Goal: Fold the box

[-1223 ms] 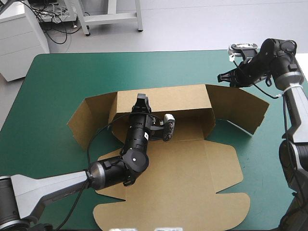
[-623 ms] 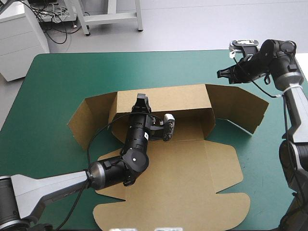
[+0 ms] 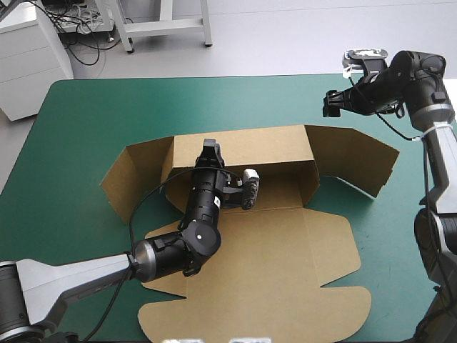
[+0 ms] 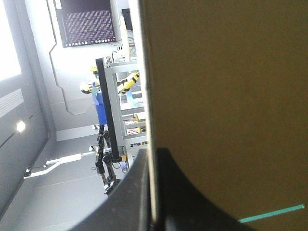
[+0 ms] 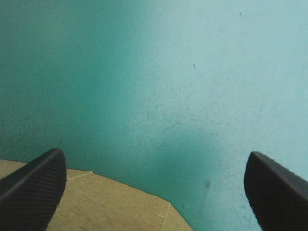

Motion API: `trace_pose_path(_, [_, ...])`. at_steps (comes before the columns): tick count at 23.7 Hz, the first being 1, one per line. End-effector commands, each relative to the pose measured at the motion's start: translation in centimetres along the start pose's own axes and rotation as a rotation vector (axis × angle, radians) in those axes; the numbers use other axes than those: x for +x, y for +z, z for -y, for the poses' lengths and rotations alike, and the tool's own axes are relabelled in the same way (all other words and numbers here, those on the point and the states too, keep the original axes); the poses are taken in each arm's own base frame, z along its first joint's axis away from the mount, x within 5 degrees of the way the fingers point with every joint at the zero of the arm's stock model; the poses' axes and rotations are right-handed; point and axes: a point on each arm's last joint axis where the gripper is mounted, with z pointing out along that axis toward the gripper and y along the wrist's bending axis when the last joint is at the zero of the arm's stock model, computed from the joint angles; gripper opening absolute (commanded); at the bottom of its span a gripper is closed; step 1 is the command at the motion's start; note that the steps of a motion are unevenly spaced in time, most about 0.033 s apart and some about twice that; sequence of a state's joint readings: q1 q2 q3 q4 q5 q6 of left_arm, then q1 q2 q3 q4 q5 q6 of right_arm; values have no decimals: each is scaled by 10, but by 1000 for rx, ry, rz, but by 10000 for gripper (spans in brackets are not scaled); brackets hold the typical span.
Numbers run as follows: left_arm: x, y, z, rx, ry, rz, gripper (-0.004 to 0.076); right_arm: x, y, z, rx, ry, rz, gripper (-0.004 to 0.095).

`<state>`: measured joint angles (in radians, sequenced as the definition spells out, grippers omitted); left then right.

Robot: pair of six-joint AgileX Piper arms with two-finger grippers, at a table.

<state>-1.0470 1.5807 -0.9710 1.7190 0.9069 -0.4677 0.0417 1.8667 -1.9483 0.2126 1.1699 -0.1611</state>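
Box (image 3: 271, 257) of brown board at centre of teal-green counter (image 3: 86, 121): rear wall raised, lid flat toward near edge; left hand (image 3: 210, 148) clamps that wall; right hand (image 5: 155, 159), fingers wide apart, hovers near far right corner.

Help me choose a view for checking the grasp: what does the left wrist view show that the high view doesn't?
Left wrist only: the grasp close up, the left gripper shut on the box at its upright wall's edge. High only: the whole sheet, lid flat, and the right gripper off the box near the table's far right corner. Both: brown board and the teal-green cover.
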Motion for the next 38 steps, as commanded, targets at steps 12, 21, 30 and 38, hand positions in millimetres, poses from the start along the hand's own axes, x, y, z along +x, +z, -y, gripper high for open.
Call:
trace_pose_path(12, [0,-6,-21,-93,3,19,-32,20,-32,5,95,-19,-60,917])
trace_pose_path(21, [1,-6,-21,-91,-1,16,-32,34,-38,-8,-24,-42,-69,896])
trace_pose_path(30, [1,-6,-21,-91,-12,17,-32,65,-30,-13,-78,-52,-134,896])
trace_pose_path(38, [0,-6,-21,-88,-28,23,-32,93,-29,-20,-131,-94,-136,896])
